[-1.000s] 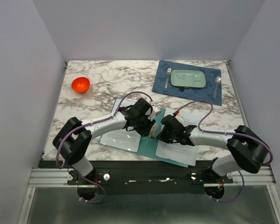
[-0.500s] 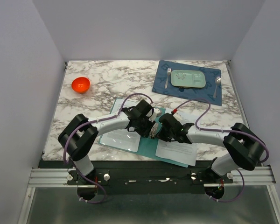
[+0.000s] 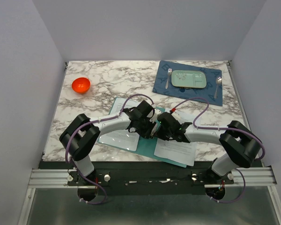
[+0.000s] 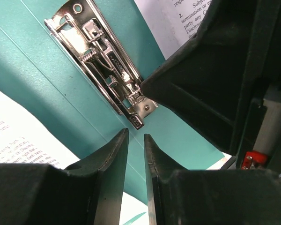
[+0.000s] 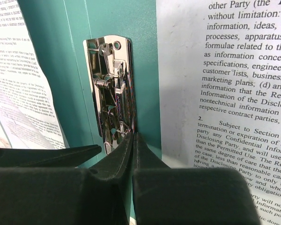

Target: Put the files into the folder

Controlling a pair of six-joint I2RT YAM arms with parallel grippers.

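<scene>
I'd nip the files (image 5: 234, 93) by an edge beside the clip (image 5: 113, 93): thin, limp, light (sleeved ones likely slippery). Right tool (image 5: 132, 137) is pinched closed at the clip's end; left tool (image 4: 136, 140) is nearly closed, empty.

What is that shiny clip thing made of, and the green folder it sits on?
The clip looks like polished metal: it is silvery, mirror-bright and has a small coiled spring. The folder seems to be thin plastic or coated card, a smooth teal with a faint sheen; the look alone leaves that open.
</scene>
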